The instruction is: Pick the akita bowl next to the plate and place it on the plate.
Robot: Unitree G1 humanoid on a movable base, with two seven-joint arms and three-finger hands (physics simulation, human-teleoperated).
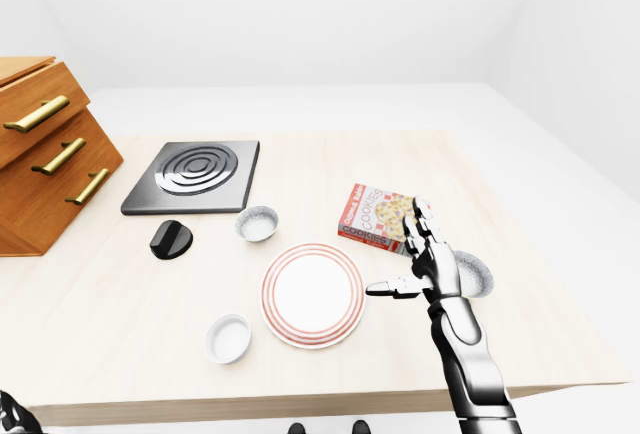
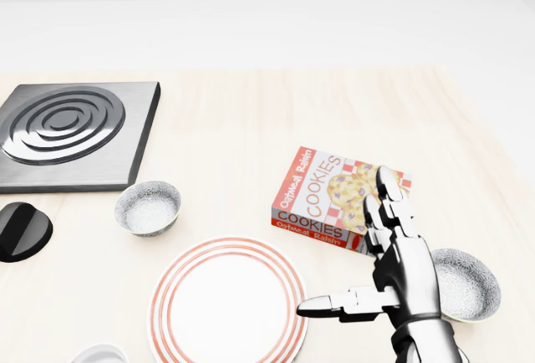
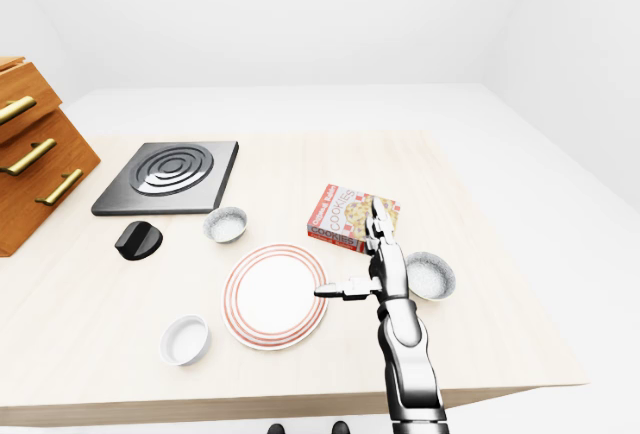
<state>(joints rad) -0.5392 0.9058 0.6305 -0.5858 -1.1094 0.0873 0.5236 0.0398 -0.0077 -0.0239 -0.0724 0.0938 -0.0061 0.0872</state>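
Observation:
A white plate [image 2: 226,304] with red rings lies at the bottom middle of the head view. One speckled grey akita bowl [image 2: 148,207] stands just off the plate's upper left. A second akita bowl [image 2: 468,283] sits to the plate's right, partly hidden by my right hand. My right hand [image 2: 355,254] hovers open between the plate and that right bowl, fingers up and thumb pointing left at the plate's rim, holding nothing. My left hand does not show in the head view; only a metal sliver [image 1: 6,416] shows at the bottom-left corner of the left-eye view.
A cookies box [image 2: 322,196] lies behind my right fingers. A dark ringed burner plate [image 2: 71,129] is at the upper left, with a black knob [image 2: 21,231] below it. A small white bowl [image 2: 99,355] is at the plate's lower left. A wooden drawer cabinet [image 1: 45,154] stands far left.

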